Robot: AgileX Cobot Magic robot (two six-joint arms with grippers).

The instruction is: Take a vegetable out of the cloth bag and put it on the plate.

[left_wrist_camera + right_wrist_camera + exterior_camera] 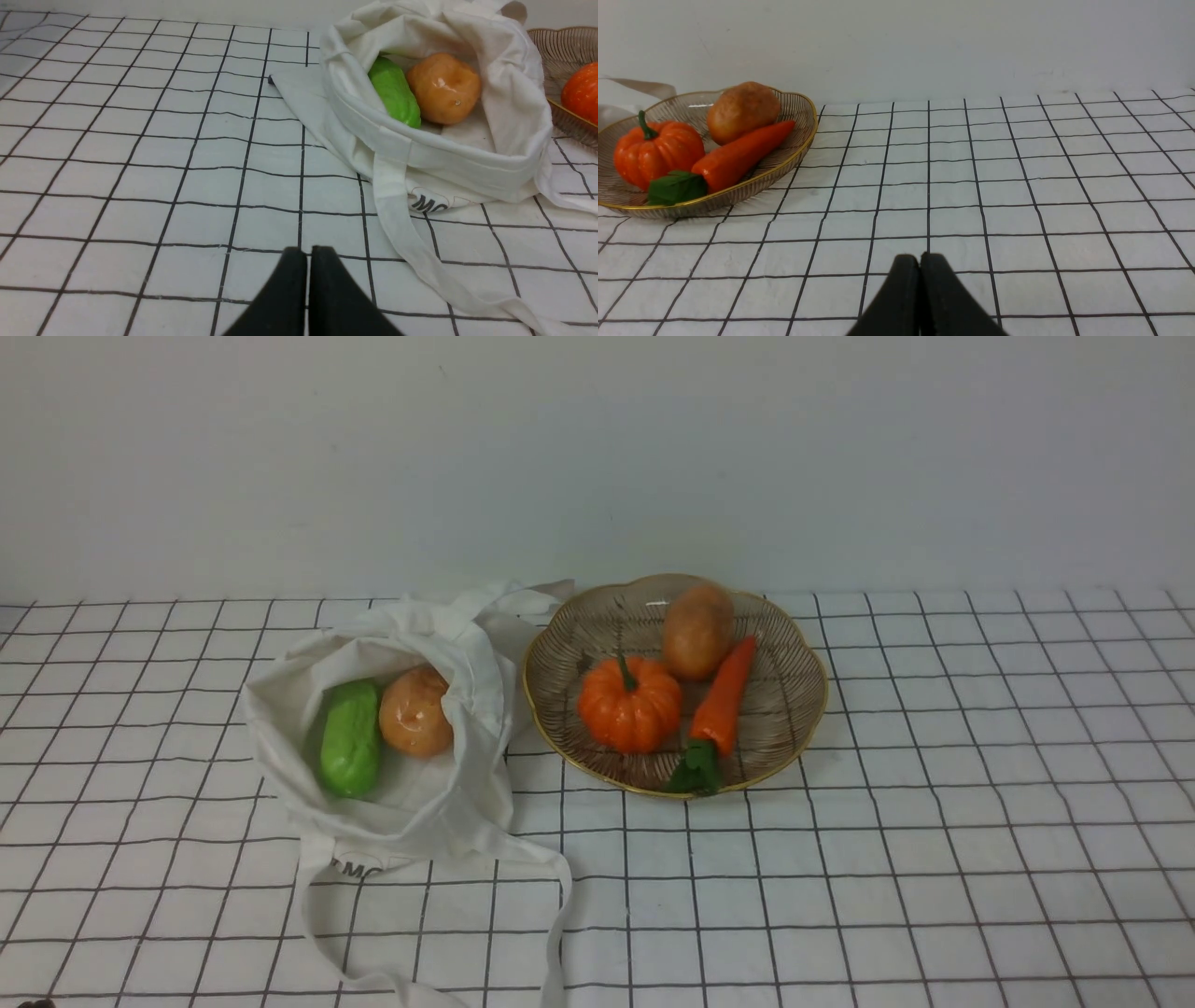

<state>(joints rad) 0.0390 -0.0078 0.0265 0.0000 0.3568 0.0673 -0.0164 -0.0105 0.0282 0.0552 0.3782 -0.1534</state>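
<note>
The tan-brown potato [697, 630] lies on the ribbed glass plate [794, 709] at its far side, beside a small orange pumpkin [629, 703] and a carrot [721, 698]. The off-white cloth bag [439, 803] lies open to the plate's left, holding a green oblong [350, 737] and a glossy orange-tan ball [414, 712]. In the left wrist view my left gripper [308, 249] is shut and empty over bare cloth, short of the cloth bag [448, 163]. My right gripper [920, 256] is shut and empty, to the side of the plate [794, 154] with the potato [742, 111]. Neither arm shows in the front view.
A white tablecloth with a black grid [934, 859] covers the table up to a plain wall [597, 448]. The bag's long strap [558, 915] trails toward the near edge.
</note>
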